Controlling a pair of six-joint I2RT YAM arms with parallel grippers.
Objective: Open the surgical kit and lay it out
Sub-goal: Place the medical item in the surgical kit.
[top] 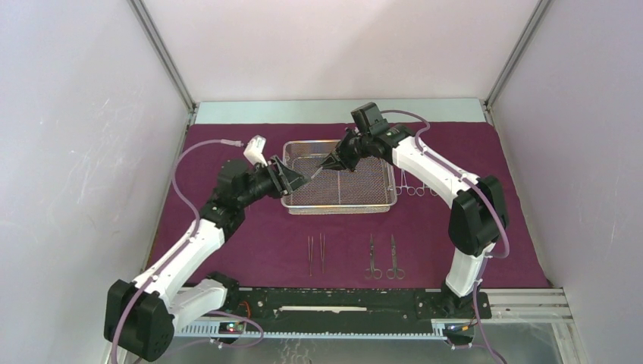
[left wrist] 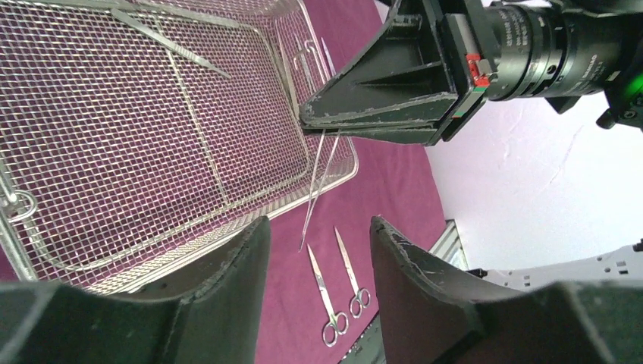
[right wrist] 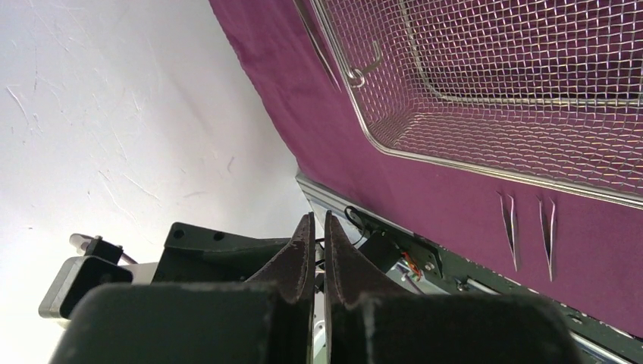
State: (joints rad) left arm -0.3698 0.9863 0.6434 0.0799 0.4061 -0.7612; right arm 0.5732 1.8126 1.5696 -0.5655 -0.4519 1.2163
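The silver wire-mesh tray (top: 339, 206) rests on the maroon cloth (top: 470, 250). Above the tray's left half my right gripper (top: 327, 164) is shut on slim steel tweezers (left wrist: 317, 178). They hang from its jaws, tips down over the tray's rim (left wrist: 227, 212). My left gripper (top: 297, 180) faces it at the tray's left edge. It is open (left wrist: 318, 235), and the tweezers' tip shows in the gap, untouched. Another slim instrument (left wrist: 170, 42) lies in the tray. In the right wrist view the right gripper (right wrist: 318, 220) shows its pads pressed together.
Two tweezers (top: 316, 254) and two scissors (top: 383, 258) lie in a row on the cloth near the front edge. Ring-handled clamps (top: 409, 185) lie right of the tray. Grey walls enclose the table on three sides.
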